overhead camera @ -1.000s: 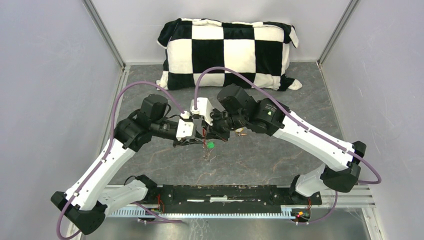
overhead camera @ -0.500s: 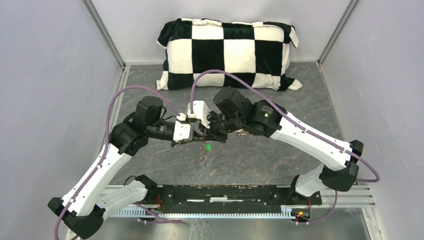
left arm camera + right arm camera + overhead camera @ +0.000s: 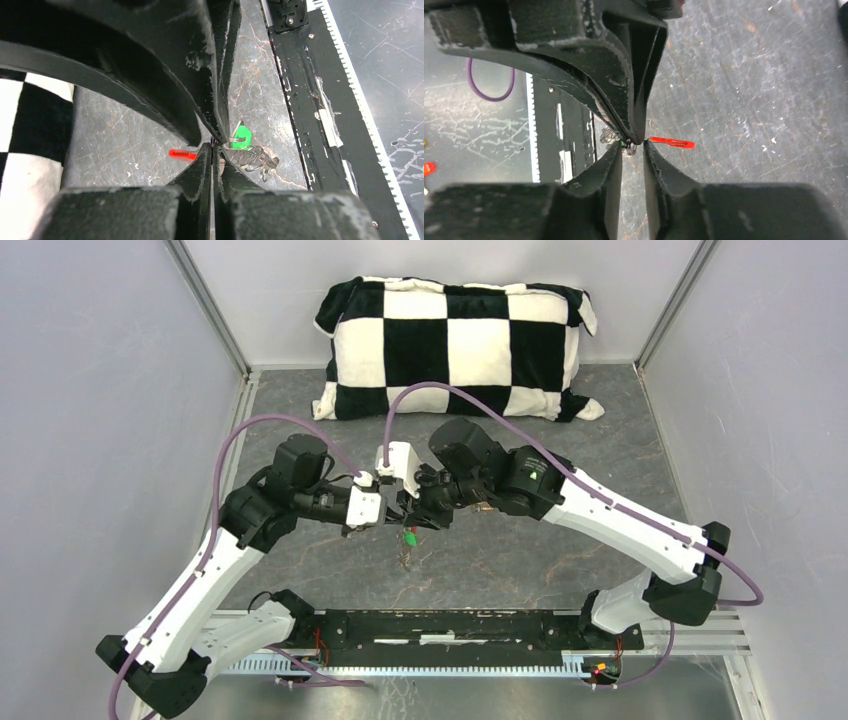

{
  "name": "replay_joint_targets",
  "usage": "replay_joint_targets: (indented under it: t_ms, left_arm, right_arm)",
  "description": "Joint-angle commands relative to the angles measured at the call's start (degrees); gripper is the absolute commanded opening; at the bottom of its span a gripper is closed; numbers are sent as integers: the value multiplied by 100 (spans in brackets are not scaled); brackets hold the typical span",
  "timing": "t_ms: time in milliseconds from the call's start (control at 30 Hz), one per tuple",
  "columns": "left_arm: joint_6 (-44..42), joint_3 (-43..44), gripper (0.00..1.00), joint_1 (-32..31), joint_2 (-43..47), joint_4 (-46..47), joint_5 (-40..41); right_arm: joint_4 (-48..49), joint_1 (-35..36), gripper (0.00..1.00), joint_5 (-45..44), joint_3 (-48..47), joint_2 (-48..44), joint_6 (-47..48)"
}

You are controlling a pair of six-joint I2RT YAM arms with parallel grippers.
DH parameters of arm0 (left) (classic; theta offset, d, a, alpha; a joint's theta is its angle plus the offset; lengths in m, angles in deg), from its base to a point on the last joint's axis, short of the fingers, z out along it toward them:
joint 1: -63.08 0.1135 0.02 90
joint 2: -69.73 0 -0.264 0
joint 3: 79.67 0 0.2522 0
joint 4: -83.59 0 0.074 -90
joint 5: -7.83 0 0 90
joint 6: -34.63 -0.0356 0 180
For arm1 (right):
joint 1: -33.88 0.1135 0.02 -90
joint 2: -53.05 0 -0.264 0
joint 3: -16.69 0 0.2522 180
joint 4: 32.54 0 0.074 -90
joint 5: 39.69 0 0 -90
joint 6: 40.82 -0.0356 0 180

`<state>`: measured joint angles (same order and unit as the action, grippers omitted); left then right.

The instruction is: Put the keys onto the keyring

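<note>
My two grippers meet tip to tip above the middle of the floor. My left gripper (image 3: 400,517) (image 3: 212,148) is shut on a thin part of the keyring. The keyring's silver coils (image 3: 254,157) hang just right of the left gripper's tips, and its red tag (image 3: 182,154) (image 3: 672,143) sticks out on the other side. The green-headed key (image 3: 242,136) (image 3: 410,536) hangs on the ring. My right gripper (image 3: 412,518) (image 3: 632,145) stands with its jaws a narrow gap apart, a small ring link between the tips. The brass key is not clearly visible.
A black-and-white checked pillow (image 3: 455,345) lies at the back wall. A black rail (image 3: 450,628) runs along the near edge between the arm bases. Grey walls close in both sides. A small brass-coloured bit (image 3: 483,506) shows by the right wrist.
Both grippers shifted slightly left and toward the near edge together. The green key and ring moved with them and still hang below the joined tips.
</note>
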<state>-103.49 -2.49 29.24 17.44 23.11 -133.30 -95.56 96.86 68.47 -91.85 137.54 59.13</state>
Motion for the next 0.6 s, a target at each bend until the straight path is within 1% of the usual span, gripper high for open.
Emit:
replay_joint_targets:
  t_ms: [0, 33, 133, 200, 233, 300, 400, 567]
  left_arm:
    - [284, -86, 2, -10, 219, 423, -80]
    - [665, -214, 2, -8, 345, 923, -52]
    - [2087, -775, 2, -5, 859, 2575, 69]
    - [2938, -1229, 2, -10, 1176, 3619, 221]
    - [3338, -1362, 2, -9, 1282, 4085, 299]
    - [4032, -1546, 2, -5, 1377, 4722, 377]
    - [4613, -1599, 2, -1, 1318, 5322, 375]
    - [4713, -1521, 2, -8, 1192, 5842, 268]
  right_arm:
    - [1604, -162, 34, -66, 694, -799, -665]
    - [2008, -291, 38, -73, 982, -1019, -861]
    - [3279, -666, 43, -16, 2144, -1896, -1620]
    - [4092, -847, 51, -115, 2934, -2495, -2123]
    - [4365, -897, 53, -140, 3213, -2694, -2293]
    - [4953, -972, 58, -179, 3687, -3030, -2611]
    - [5616, -1063, 62, -19, 4169, -3291, -3083]
    - [6600, -1168, 63, 443, 4607, -3264, -4057]
